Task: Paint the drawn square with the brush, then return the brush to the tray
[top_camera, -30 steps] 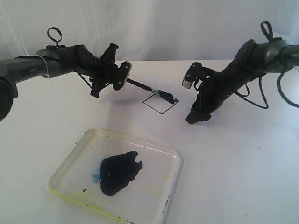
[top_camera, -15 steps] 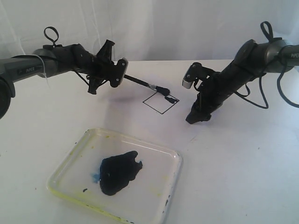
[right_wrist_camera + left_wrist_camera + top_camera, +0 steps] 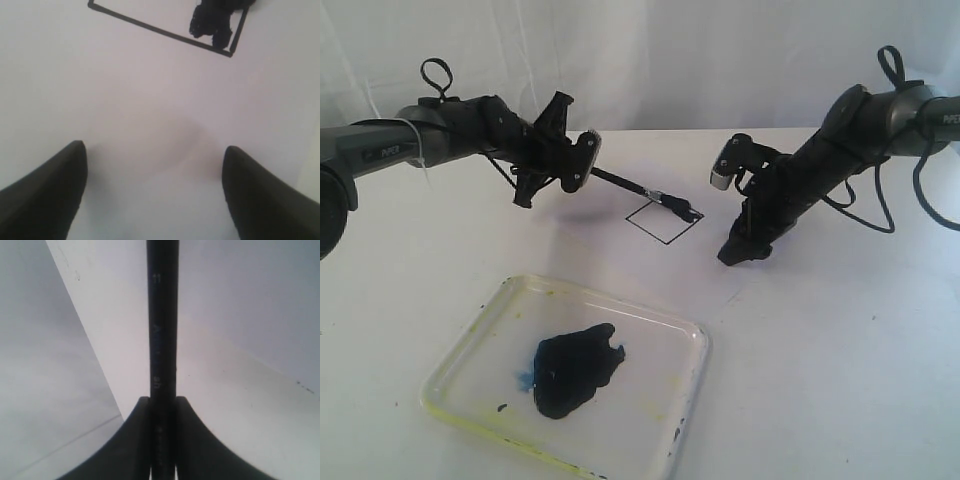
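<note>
The left end effector (image 3: 582,163) is clenched on the handle of the paintbrush (image 3: 625,184), in the upper left of the exterior view. The brush's long axis slopes from upper left down to lower right, with the bristle end pointing down at the right corner of the drawn square (image 3: 663,224), just above the frame's centre. The tip seems to touch the paper, beside a small dark smear (image 3: 212,22). The right end effector (image 3: 738,256) hangs low over the table (image 3: 840,330) just right of the square, with its jaws spread wide and nothing between them. The tray (image 3: 695,345) lies at lower left, with its paint puddle (image 3: 575,370) in the middle.
</note>
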Robot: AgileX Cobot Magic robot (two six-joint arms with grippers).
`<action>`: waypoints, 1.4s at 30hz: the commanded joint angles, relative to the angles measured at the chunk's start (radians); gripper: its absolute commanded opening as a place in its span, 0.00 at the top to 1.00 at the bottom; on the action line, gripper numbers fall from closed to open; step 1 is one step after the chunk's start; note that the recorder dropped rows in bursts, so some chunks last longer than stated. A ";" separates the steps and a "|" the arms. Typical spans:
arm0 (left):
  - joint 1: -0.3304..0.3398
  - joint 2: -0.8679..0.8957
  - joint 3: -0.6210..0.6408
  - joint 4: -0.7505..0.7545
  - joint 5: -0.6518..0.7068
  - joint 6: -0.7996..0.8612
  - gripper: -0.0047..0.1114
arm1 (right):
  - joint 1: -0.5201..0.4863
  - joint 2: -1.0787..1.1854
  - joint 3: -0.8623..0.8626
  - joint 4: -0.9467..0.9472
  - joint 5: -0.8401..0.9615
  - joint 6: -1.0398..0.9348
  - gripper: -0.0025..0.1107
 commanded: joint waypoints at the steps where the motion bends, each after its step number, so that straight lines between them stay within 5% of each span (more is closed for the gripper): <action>1: -0.012 0.001 -0.006 -0.019 0.018 0.151 0.96 | 0.002 0.016 0.010 -0.024 -0.013 -0.018 0.36; 42: 0.028 0.017 -0.006 -0.011 0.003 0.151 0.96 | 0.002 0.016 0.010 -0.024 -0.017 -0.018 0.36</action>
